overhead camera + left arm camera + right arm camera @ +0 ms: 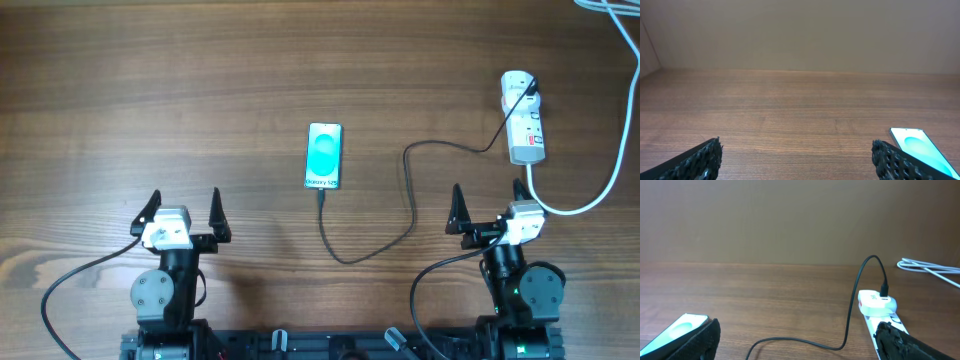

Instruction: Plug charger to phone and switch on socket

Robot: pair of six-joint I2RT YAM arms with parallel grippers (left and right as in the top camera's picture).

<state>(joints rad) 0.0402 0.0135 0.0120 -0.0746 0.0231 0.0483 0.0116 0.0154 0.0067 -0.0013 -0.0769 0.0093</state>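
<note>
The phone [324,155] lies mid-table with its cyan screen up; it also shows in the left wrist view [922,150] and the right wrist view [675,332]. The black charger cable [410,205] runs from the phone's near short edge, loops toward me and rises to the far end of the white socket strip [523,130] at the right; both show in the right wrist view, cable [852,320] and socket [879,305]. My left gripper [182,208] is open and empty, left of the phone. My right gripper [490,205] is open and empty, just short of the socket.
The socket's thick white cord [600,195] curves right and up along the table's right edge to the far corner, and shows in the right wrist view [930,270]. Bare wooden tabletop [150,90] fills the left and far side.
</note>
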